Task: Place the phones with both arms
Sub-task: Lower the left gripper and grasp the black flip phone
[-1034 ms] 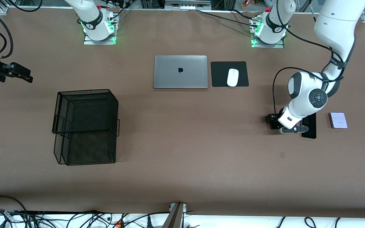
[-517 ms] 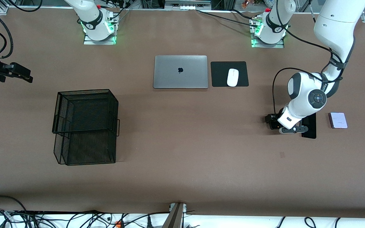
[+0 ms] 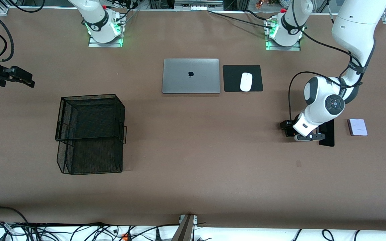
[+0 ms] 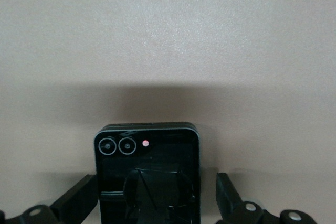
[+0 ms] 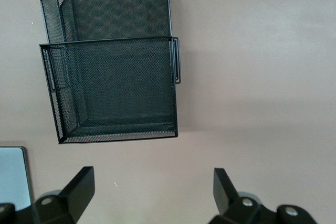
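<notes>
- Left gripper (image 4: 149, 208) is sitting low over the small squarish black phone (image 4: 147, 169), fingers (image 4: 79, 200) spread wide and flanking its two sides; neither finger is visibly touching it.
- Right gripper (image 5: 152, 192) is waiting in the air at the right arm's end of the table, fingers spread, pinching nothing.
- Long slim black slab (image 3: 327, 134) is lying just beside the small black phone, toward the left arm's end; the left arm is covering part of it.
- Pale lavender-white phone (image 3: 357, 127) is lying flat near the slab, apart from it, closer to the table's edge at that end.
- Open brown table (image 3: 206, 150) is stretching between the phones and the black mesh tray stack (image 3: 90, 134).
- Mesh trays are showing nothing inside, as seen in the right wrist view.
- Silver laptop (image 3: 191, 76) is lying closed, with a white mouse (image 3: 246, 81) on a black pad (image 3: 233, 78) beside it, farther from the front camera than the phones.
- In the front view the small black phone is mostly hidden under the left arm's wrist.
</notes>
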`<action>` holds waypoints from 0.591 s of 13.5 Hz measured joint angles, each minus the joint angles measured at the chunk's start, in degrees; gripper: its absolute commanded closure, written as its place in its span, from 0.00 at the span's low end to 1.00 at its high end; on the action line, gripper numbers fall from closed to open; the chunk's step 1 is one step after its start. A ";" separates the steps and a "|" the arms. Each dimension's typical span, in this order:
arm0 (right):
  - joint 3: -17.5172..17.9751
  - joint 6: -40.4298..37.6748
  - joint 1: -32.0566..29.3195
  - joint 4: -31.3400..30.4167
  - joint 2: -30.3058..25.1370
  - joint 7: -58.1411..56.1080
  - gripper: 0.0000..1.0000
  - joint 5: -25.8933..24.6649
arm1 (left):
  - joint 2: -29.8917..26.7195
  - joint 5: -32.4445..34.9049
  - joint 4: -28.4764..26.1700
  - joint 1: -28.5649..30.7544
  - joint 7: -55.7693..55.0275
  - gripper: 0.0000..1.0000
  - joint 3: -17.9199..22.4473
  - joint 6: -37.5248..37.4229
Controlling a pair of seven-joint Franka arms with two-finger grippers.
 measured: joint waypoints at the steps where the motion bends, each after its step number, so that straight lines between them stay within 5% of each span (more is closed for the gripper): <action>1: 0.00 0.00 0.00 0.00 0.00 0.00 0.00 0.00 | 0.00 0.00 0.00 0.00 0.00 0.00 0.01 0.00; 7: 0.00 0.00 0.00 0.00 0.00 0.00 0.00 0.00 | 0.09 0.01 0.00 0.01 0.00 0.00 0.31 0.00; 8: 0.00 0.00 0.00 0.00 0.00 0.00 0.00 0.00 | 0.09 0.01 0.00 0.02 0.00 0.25 0.36 0.00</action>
